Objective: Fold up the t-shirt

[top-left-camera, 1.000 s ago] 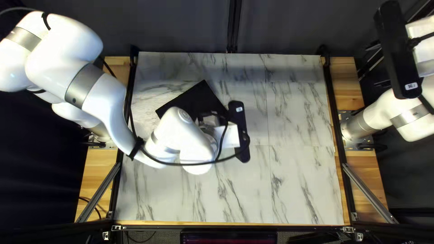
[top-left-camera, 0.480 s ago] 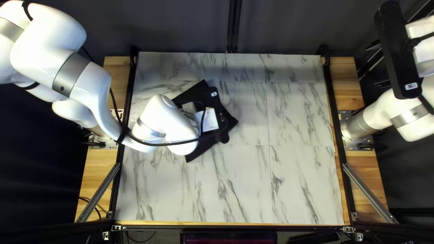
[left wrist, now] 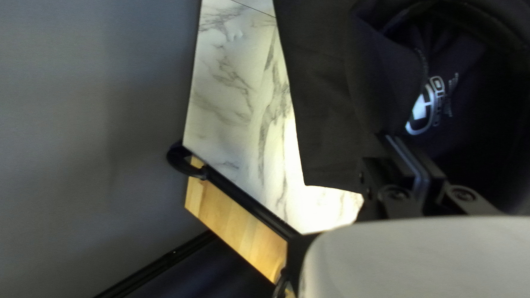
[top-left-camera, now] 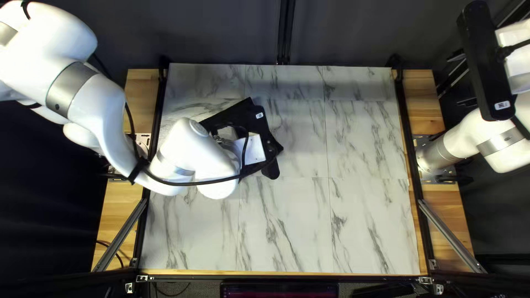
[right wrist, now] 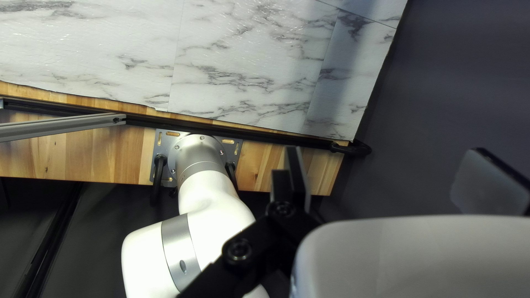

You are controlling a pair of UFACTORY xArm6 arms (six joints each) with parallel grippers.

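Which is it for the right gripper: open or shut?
Open: in its wrist view, the right gripper's two fingers stand wide apart.

My left arm (top-left-camera: 193, 157) has shifted toward the table's (top-left-camera: 124, 212) left edge.

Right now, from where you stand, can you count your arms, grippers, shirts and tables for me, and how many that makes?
Arms: 2 (left arm, right arm)
Grippers: 2 (left gripper, right gripper)
Shirts: 1 (black shirt)
Tables: 1 (table)
Total: 6
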